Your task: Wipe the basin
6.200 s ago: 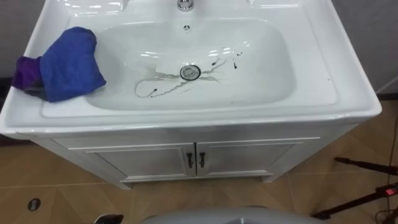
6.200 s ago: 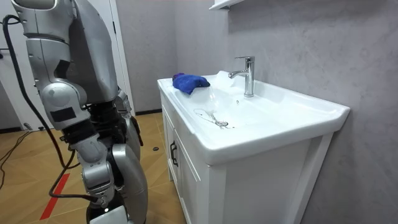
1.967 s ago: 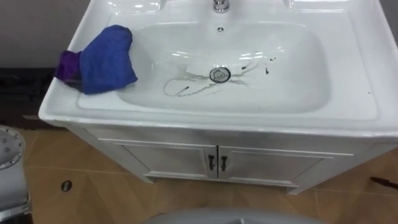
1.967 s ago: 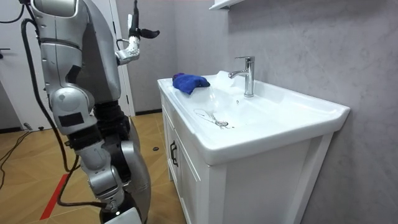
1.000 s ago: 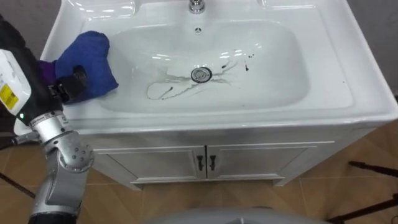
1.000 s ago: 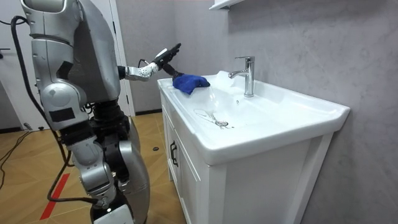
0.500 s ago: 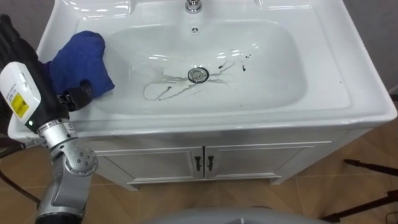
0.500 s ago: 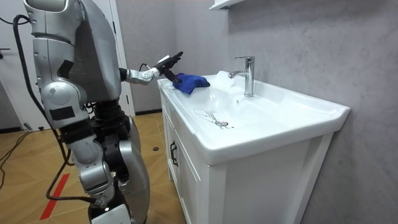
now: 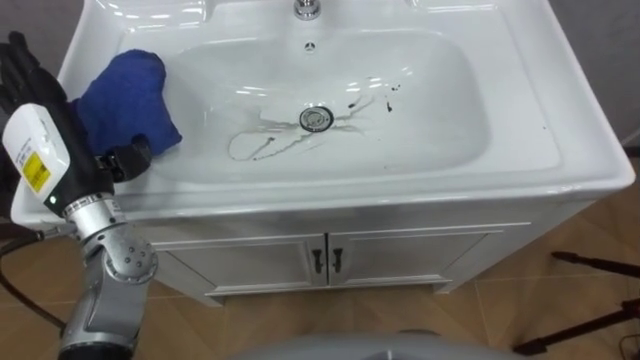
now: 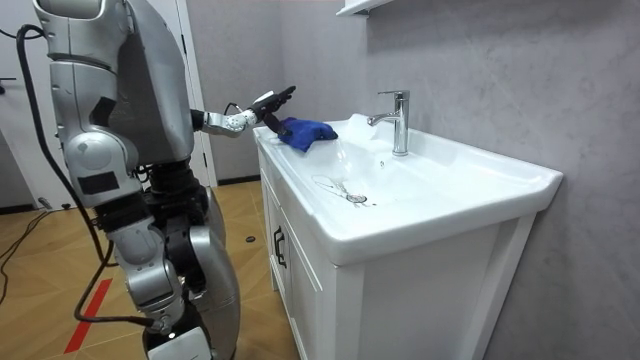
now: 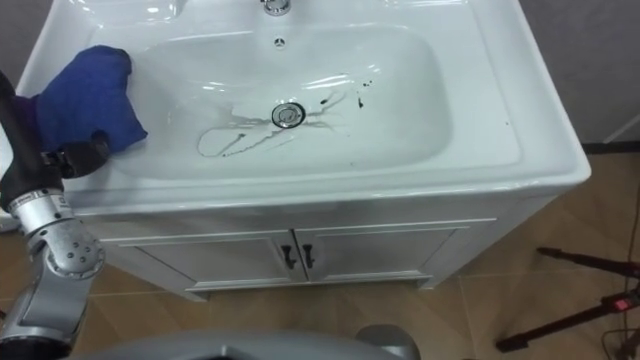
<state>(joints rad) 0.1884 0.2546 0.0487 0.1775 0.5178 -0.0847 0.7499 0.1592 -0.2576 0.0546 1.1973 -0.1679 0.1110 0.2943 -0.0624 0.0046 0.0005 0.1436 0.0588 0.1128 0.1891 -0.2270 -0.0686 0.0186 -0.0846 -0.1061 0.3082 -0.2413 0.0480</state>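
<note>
**Entry 1: left robot hand (image 9: 40, 160).** I have it at the basin's left rim. The fingers (image 9: 18, 62) are straight and spread along the outer side of the rim, and the thumb (image 9: 128, 158) is against the near edge of the cloth. Nothing is pinched. I judge this to be the approach to a grasp, with the hand set beside the heap so the fingers can close over it.

**Entry 2: blue cloth (image 9: 125, 95).** It lies bunched on the left rim, with its right edge drooping toward the bowl. I take it to be placed there within the left arm's reach and off the soiled area.

**Entry 3: basin (image 9: 440, 110).** It is white and set in a white vanity. In the room view the robot stands before the vanity's front, facing the doors. Dark streaks (image 9: 265, 148) run out from the drain (image 9: 316, 118), with a few specks toward the right. This is the surface to be wiped, and the work has not yet begun.

**Entry 4: faucet (image 10: 398, 120).** It stands upright at the back centre, above the drain. It is the one obstacle I would expect for a sweep toward the back wall.

**Entry 5: cabinet doors (image 9: 400, 265).** They are shut, with two dark handles, below the rim and out of the way.

**Entry 6: tripod leg (image 9: 590, 263).** It rests on the wooden floor at the right, well apart from the work.
</note>
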